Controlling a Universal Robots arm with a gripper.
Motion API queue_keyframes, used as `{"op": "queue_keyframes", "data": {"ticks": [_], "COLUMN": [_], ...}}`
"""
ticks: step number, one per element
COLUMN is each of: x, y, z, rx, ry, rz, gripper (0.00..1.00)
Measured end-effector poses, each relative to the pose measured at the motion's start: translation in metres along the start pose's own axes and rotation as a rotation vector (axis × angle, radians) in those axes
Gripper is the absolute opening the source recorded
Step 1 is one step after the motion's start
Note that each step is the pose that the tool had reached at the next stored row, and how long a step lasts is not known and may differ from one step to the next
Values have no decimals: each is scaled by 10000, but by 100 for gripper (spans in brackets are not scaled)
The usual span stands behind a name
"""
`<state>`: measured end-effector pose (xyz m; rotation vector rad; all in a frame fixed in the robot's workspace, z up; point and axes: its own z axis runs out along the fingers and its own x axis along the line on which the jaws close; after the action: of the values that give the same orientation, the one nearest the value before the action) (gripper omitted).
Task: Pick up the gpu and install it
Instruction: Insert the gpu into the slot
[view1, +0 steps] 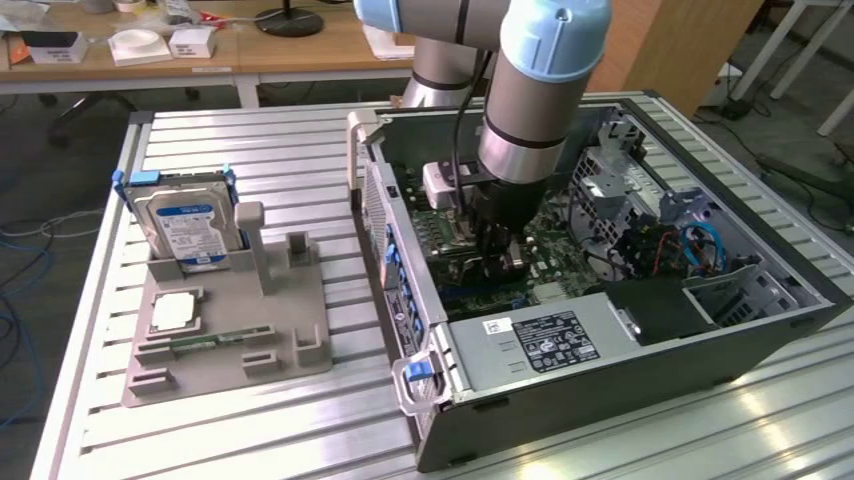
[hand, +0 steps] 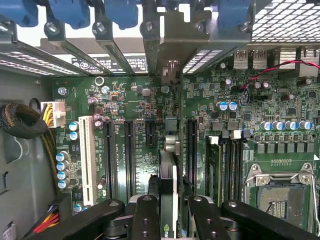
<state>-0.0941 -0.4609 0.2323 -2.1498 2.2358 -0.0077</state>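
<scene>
"NVIDIA" is legible on the gpu, but the black-and-white label (view1: 547, 341) on the grey power-supply box (view1: 483, 352) in the open black computer case (view1: 627, 390), and the blue-and-white hard-drive label (view1: 187, 228) beside that case, are too small to read.

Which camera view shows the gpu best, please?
The wrist view: the gpu stands edge-on, clamped in the gripper, with the motherboard behind it. In the exterior view the gripper largely hides it inside the computer case.

hand (hand: 172, 209) clamped on gpu (hand: 168, 172), edge-on over motherboard (hand: 131, 97)
</scene>
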Motion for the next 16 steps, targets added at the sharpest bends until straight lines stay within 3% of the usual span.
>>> {"op": "queue_keyframes", "data": {"ticks": [16], "x": [1], "y": [1], "z": [49], "rx": [1], "ry": [-2], "rz": [0], "gripper": [27]}}
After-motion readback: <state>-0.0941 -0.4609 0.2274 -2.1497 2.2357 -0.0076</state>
